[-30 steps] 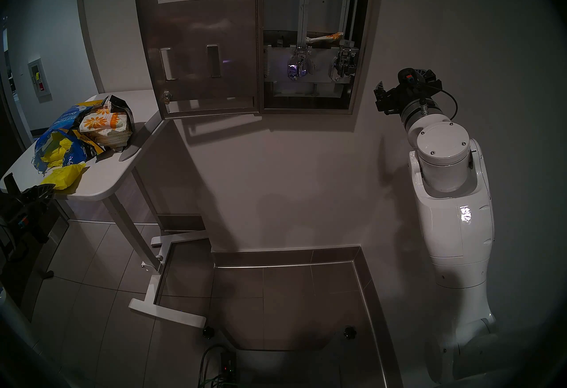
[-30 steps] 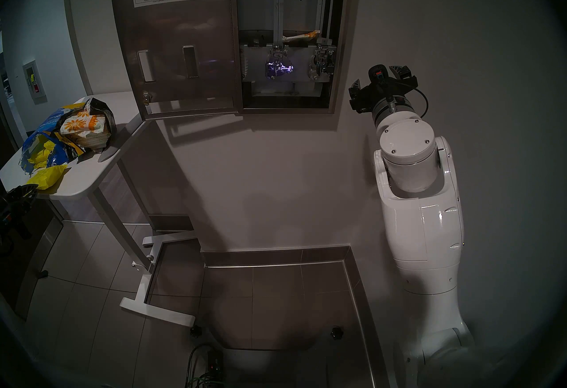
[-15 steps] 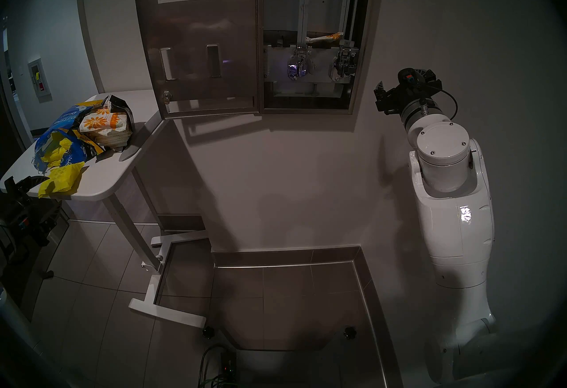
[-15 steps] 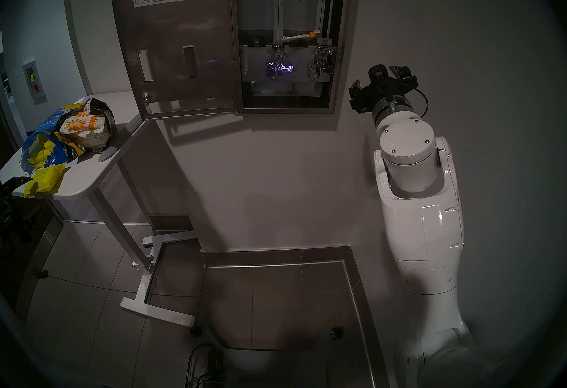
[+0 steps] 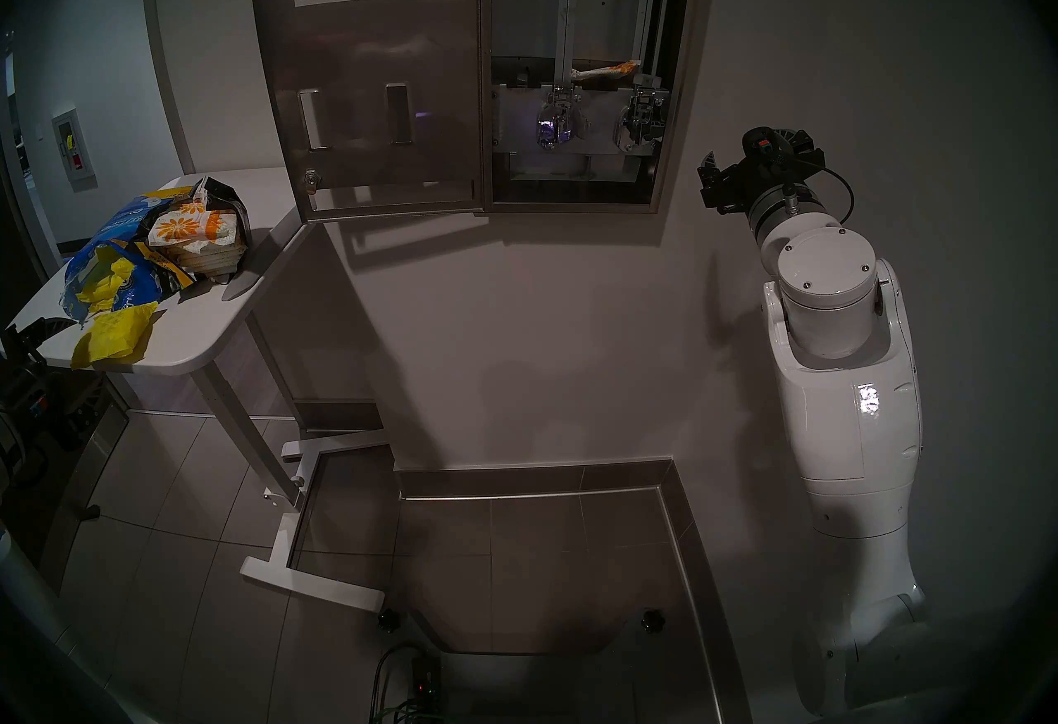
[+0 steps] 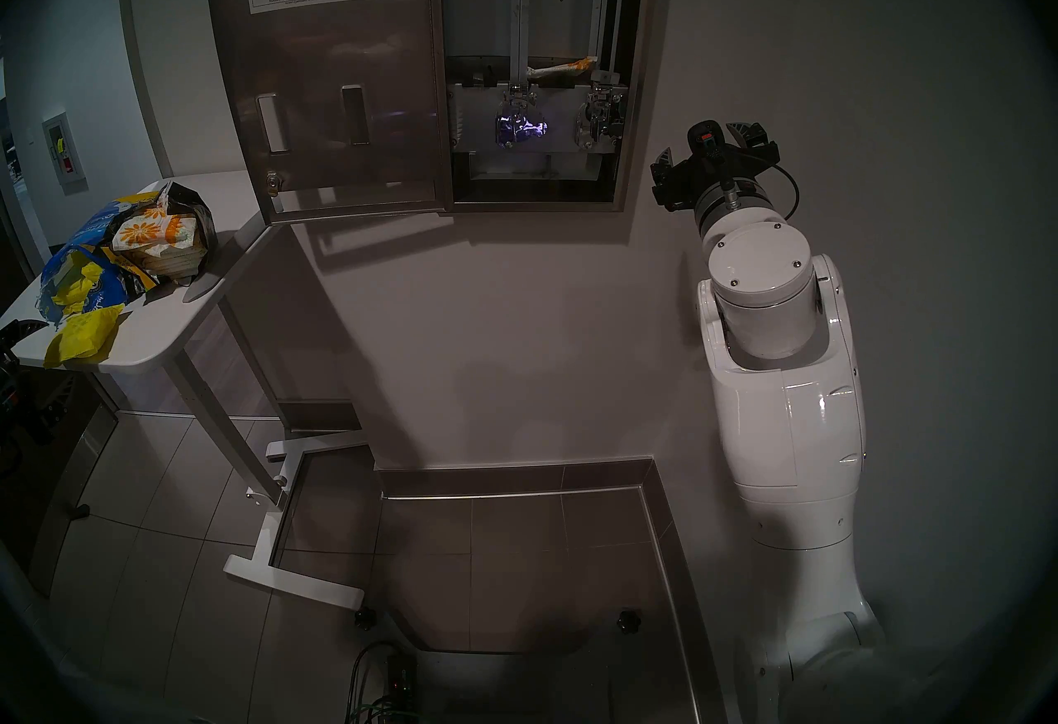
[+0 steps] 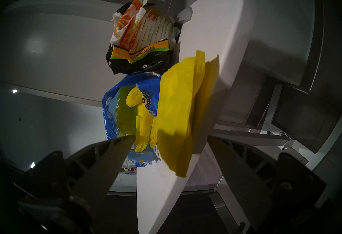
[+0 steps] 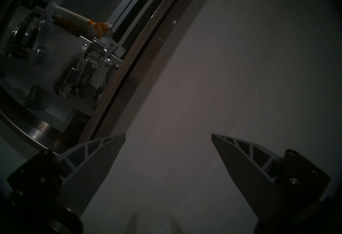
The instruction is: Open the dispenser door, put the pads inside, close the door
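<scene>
Because the yellow pad (image 7: 177, 109) overhangs the table (image 7: 218, 24) edge, a nudge from the spread, empty left gripper (image 7: 171, 136) could drop it; right gripper (image 8: 168, 135) spread, empty.

Dim room, plain white wall (image 5: 515, 333) ahead. Grey floor tiles (image 5: 189, 551) below, with a darker tile strip (image 5: 532, 474) along the wall's foot. White table (image 5: 189, 328) on the left, up on a thin leg and white feet (image 5: 312, 585). Small red and white box (image 5: 73, 147) set in the far wall. Black cables (image 5: 401, 694) on the floor.
</scene>
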`<action>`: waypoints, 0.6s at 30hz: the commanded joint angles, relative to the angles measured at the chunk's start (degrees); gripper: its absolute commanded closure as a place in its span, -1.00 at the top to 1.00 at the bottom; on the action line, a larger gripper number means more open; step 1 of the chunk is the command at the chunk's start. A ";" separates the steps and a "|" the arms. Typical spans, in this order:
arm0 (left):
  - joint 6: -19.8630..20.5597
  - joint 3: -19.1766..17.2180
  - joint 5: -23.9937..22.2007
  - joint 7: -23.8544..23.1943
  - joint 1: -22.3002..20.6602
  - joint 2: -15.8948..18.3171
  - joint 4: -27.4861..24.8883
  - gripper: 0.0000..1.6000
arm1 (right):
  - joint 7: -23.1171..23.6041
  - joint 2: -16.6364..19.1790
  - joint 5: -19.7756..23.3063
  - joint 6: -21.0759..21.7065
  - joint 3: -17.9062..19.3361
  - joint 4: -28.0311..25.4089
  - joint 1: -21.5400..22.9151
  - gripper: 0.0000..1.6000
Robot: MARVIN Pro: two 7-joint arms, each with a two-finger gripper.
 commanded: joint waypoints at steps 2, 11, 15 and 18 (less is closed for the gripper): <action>-0.66 0.44 -0.77 1.11 -1.23 0.59 -1.29 0.88 | -0.44 -0.02 -0.11 -0.71 0.12 -1.60 1.48 1.00; -0.69 1.06 -0.73 0.94 -1.73 0.39 -2.04 0.94 | -0.43 -0.02 -0.11 -0.71 0.12 -1.59 1.48 1.00; -0.75 1.28 -0.54 1.01 -2.03 0.43 -2.18 1.00 | -0.43 -0.02 -0.11 -0.71 0.12 -1.59 1.48 1.00; -0.70 1.37 -0.50 0.96 -2.12 0.33 -2.51 1.00 | -0.43 -0.02 -0.11 -0.71 0.12 -1.59 1.48 1.00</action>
